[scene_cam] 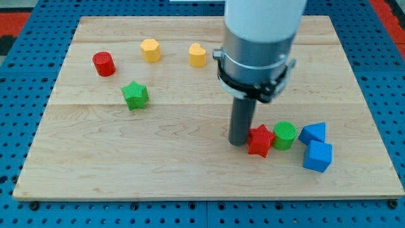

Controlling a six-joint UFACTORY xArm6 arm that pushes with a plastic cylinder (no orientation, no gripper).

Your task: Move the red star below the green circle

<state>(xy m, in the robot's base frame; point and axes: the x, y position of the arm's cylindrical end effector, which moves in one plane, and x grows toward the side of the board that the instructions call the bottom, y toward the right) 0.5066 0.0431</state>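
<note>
**Red star touching my tip, on its right**

No gripper here, only a rod, so nothing is grasped. My tip [238,142] sits on the desk [190,171], touching the red star [260,140] just to the view's right. Green circle [285,135] touches the star's far side. Star likely needs shoving toward the view's bottom; I'm beside it, not above.

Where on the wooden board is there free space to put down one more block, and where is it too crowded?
Free: the view's bottom left, below the green star, and the top right corner of the board. Crowded: the lower right, where my tip touches the red star, packed beside the green circle and two blue blocks.
</note>
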